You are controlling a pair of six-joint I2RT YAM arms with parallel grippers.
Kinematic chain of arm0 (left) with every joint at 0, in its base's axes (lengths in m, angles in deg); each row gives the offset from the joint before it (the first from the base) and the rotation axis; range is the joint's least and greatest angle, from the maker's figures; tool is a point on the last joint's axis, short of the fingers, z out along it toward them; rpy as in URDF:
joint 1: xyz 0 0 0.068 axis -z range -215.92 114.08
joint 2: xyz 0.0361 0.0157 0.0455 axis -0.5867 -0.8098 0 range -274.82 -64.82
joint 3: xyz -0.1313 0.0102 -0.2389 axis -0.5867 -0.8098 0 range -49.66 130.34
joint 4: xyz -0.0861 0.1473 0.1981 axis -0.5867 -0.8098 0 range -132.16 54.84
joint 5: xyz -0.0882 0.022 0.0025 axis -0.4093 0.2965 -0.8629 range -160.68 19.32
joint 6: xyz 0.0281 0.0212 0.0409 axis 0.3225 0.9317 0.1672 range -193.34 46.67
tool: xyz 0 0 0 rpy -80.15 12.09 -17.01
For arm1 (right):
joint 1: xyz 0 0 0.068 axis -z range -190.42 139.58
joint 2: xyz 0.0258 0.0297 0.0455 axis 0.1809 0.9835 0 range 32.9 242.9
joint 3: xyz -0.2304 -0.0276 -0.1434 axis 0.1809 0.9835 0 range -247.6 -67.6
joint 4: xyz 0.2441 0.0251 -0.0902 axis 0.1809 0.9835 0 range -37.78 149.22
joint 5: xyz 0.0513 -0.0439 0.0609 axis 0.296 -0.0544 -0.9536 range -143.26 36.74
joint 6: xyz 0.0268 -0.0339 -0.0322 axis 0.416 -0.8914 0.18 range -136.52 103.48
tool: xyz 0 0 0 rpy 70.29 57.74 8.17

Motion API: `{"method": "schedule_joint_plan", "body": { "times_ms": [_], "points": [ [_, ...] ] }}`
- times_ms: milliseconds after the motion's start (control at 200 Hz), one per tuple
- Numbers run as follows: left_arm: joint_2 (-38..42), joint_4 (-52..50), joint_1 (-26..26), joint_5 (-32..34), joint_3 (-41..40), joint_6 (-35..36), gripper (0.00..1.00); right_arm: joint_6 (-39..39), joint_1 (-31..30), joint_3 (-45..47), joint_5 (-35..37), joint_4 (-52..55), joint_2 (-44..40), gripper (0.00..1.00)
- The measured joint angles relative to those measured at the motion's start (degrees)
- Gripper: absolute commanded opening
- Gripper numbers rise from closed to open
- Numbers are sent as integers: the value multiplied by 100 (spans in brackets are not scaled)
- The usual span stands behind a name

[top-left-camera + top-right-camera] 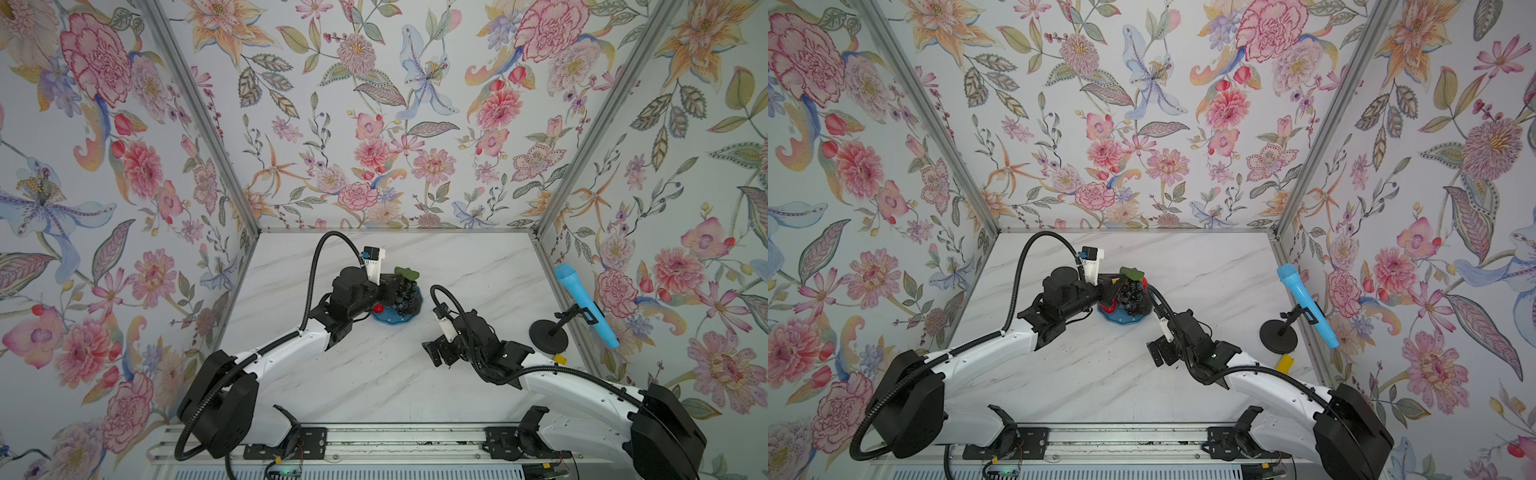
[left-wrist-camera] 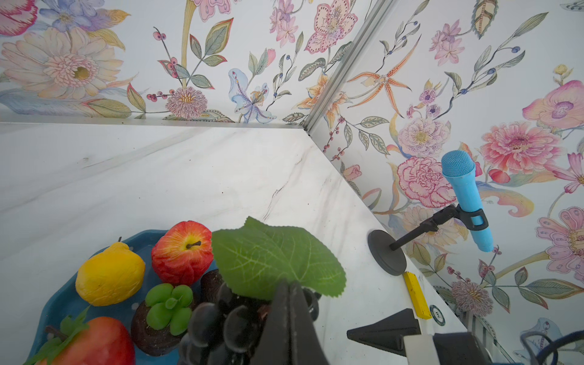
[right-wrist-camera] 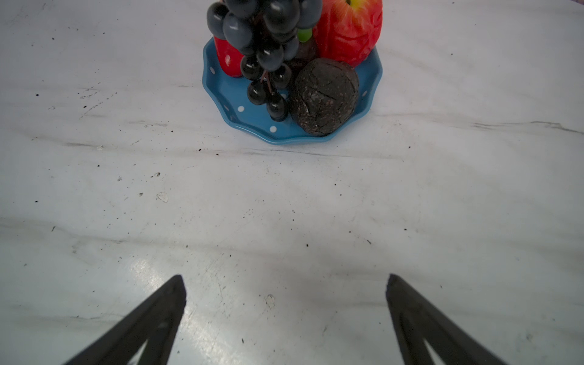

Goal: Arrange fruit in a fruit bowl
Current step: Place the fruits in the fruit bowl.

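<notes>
- Now the left gripper point(image 2: 289, 286) is clenched on the stem of the grapes point(image 3: 268, 31), holding them over the bowl point(image 3: 252, 134).
- Best lower them fully onto the bowl's bare patch before letting go, so nothing rolls out.
- Right gripper point(image 3: 284, 279) hovers spread and empty, near the bowl.

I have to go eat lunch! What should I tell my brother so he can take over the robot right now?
Left gripper: shut on the grapes, holding them by the stem above the bowl, with their lowest tip down inside it.
Right gripper: open, empty, over bare table in front of the bowl.
Done: apple, yellow fruit, strawberry, avocado and round dark fruit sit in the bowl.
Left: lower the grapes in, let go, pull the arm away.
</notes>
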Motion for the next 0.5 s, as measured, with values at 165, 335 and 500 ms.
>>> {"method": "schedule_joint_plan", "body": {
  "times_ms": [165, 335, 500],
  "points": [
    [-170, 20, 0, 7, 57, 0, 0, 4, 13, 0, 0, -9, 0, 100],
    [-223, 66, 0, 68, -11, 2, 0, 20, 13, 13, -2, -33, 0, 100],
    [-223, 66, -2, 199, -199, 44, 0, 24, 24, 55, -20, -48, 0, 100]
  ]
}}
